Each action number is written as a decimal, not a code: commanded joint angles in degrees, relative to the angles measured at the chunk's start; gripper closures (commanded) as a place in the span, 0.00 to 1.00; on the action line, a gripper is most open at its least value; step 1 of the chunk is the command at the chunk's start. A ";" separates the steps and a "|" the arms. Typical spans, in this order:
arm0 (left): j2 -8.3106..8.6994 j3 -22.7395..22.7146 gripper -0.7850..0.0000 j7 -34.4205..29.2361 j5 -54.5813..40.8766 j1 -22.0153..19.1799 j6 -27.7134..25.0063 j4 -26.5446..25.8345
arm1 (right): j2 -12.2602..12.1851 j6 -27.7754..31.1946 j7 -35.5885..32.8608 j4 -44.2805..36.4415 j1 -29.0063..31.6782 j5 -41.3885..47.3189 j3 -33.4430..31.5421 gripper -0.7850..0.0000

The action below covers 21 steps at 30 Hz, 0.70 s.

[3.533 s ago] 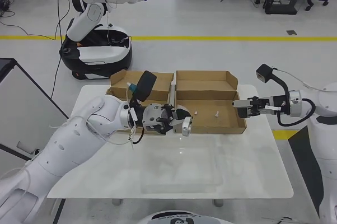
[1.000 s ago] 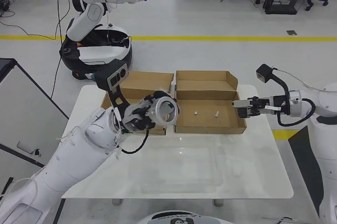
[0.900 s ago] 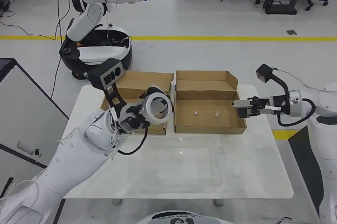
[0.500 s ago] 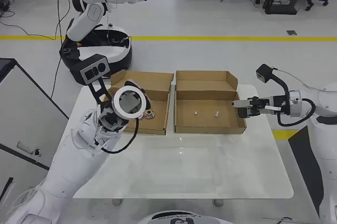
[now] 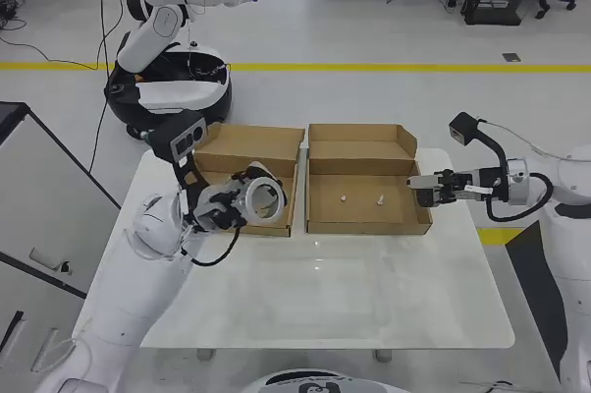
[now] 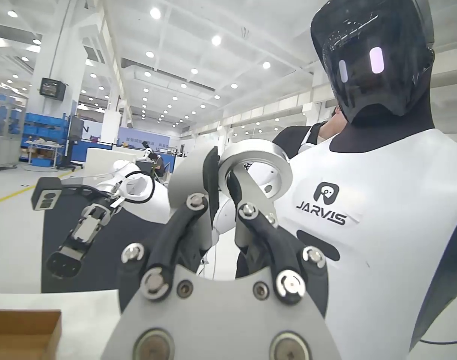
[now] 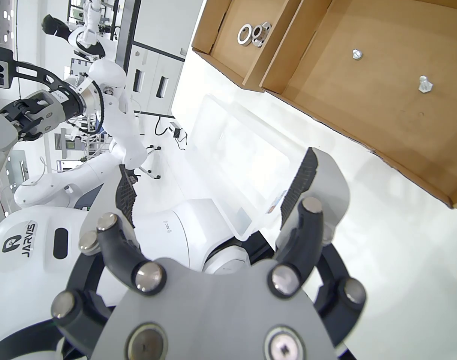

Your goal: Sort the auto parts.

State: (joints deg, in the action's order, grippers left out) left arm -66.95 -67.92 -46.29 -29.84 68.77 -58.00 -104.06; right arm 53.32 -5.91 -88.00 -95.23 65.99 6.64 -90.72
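Left gripper (image 6: 222,179): I find it clamped on a metal ring (image 6: 258,151). One of its fingers (image 6: 212,177) bears on the outside of the ring's wall and the other sits inside the bore, so the wall is pinched between the two. From the top view the ring hangs in the air above the left box (image 5: 266,147), over the near part of it and clear of the floor. On the floor of that box lie a second ring (image 7: 244,34) and a flanged hub (image 7: 261,31), touching one another. Right gripper (image 7: 217,179): its fingers (image 7: 305,177) stand wide apart with nothing between them, touching nothing. It is held at the outer side wall of the right box (image 5: 359,157), above the bench (image 5: 423,295). Two bolts (image 7: 357,53) rest on the floor of the right box, set apart from each other. Both boxes sit side by side, a narrow gap between them, at the far side of the bench.
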 commanded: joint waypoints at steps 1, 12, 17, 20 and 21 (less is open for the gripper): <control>-0.38 -0.17 1.00 0.00 -1.07 0.32 0.00 -0.32 | 0.00 0.00 0.00 0.00 0.00 0.00 0.00 0.00; -2.90 -1.99 1.00 -0.01 -12.42 2.35 0.00 -4.20 | 0.00 0.00 0.00 0.00 0.00 0.00 0.00 0.00; -3.48 -2.55 1.00 -0.01 -10.06 3.00 0.00 -4.13 | 0.00 0.00 0.00 0.00 0.00 0.00 0.00 0.00; -3.53 -2.46 1.00 -0.01 -7.54 3.25 0.00 -3.75 | 0.00 0.00 0.00 0.00 0.00 0.00 0.00 0.00; -3.52 -2.37 1.00 -0.01 -6.67 3.34 0.00 -3.59 | 0.00 0.00 0.00 0.00 0.00 0.00 0.00 0.00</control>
State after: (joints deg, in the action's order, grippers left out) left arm -70.49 -70.37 -46.30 -37.50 72.03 -58.00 -107.81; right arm 53.32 -5.91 -88.00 -95.23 65.99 6.64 -90.72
